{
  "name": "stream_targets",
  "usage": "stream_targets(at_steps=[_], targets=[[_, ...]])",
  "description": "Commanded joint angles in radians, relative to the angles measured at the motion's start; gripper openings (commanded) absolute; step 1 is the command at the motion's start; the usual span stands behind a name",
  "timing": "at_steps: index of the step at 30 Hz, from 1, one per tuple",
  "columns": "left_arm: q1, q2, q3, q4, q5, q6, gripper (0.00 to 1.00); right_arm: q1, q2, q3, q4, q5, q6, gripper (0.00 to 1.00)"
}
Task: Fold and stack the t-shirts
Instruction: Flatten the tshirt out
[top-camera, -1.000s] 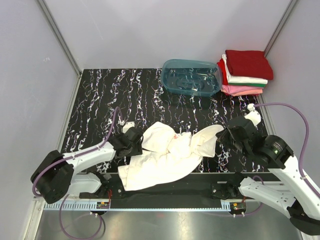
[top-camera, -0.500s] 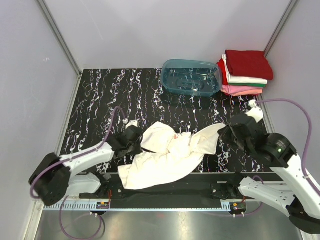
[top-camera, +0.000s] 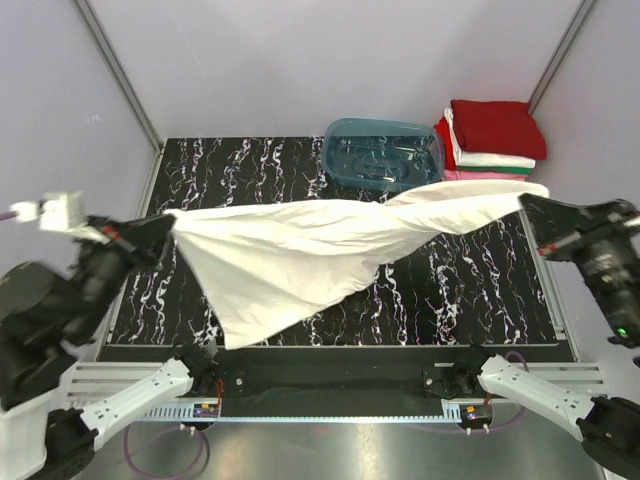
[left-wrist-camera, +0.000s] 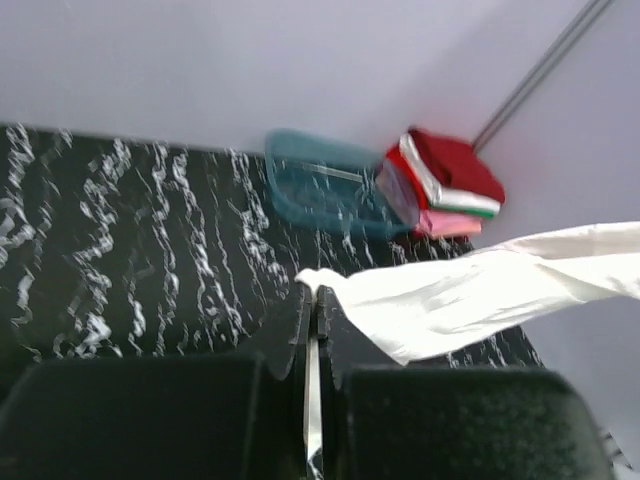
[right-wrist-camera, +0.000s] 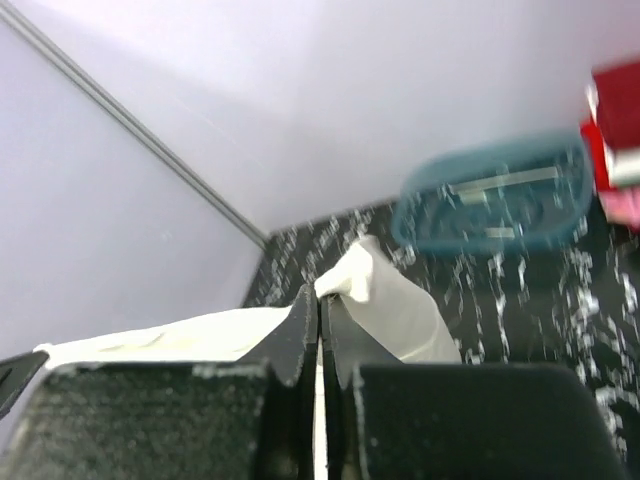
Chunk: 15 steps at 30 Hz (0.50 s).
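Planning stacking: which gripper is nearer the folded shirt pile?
Right. The right gripper is just in front of the folded shirt pile; the left gripper is across the table.

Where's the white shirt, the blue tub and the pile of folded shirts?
white shirt (top-camera: 300, 250): top view, middle of the stretched cloth.
tub (top-camera: 383, 155): top view, its bare bottom.
pile (top-camera: 497, 127): top view, the dark red shirt on top.

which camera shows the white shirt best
Top external: the whole white shirt hangs stretched between the left gripper and right gripper. Each wrist view shows the corner its own gripper pinches and only part of the rest of the cloth.
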Motion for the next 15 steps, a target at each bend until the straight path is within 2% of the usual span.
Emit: stream_targets(at_steps=[1,4,6,10,12,14,15], targets=[[0.003,-0.052,0.060,-0.048,-0.062,0.184,0.00,-0.005,-0.043,0.068,0.188,-0.011,-0.176,0.00],[0.003,-0.129,0.102,0.021,-0.018,0.261,0.00,-0.005,-0.082,0.107,0.240,-0.040,-0.199,0.00],[0.003,-0.176,0.125,0.056,0.022,0.307,0.00,-0.005,-0.108,0.105,0.286,-0.117,-0.223,0.00],[0.001,-0.200,0.175,0.096,0.087,0.356,0.00,-0.014,-0.102,0.128,0.307,-0.207,-0.256,0.00],[0.003,-0.197,0.180,0.116,0.121,0.397,0.00,-0.025,-0.082,0.125,0.345,-0.200,-0.267,0.00],[0.000,-0.186,0.174,0.134,0.096,0.420,0.00,-0.031,-0.037,0.144,0.360,-0.159,-0.299,0.00],[0.000,-0.162,0.171,0.139,0.073,0.446,0.00,-0.031,0.048,0.168,0.344,-0.124,-0.309,0.00]])
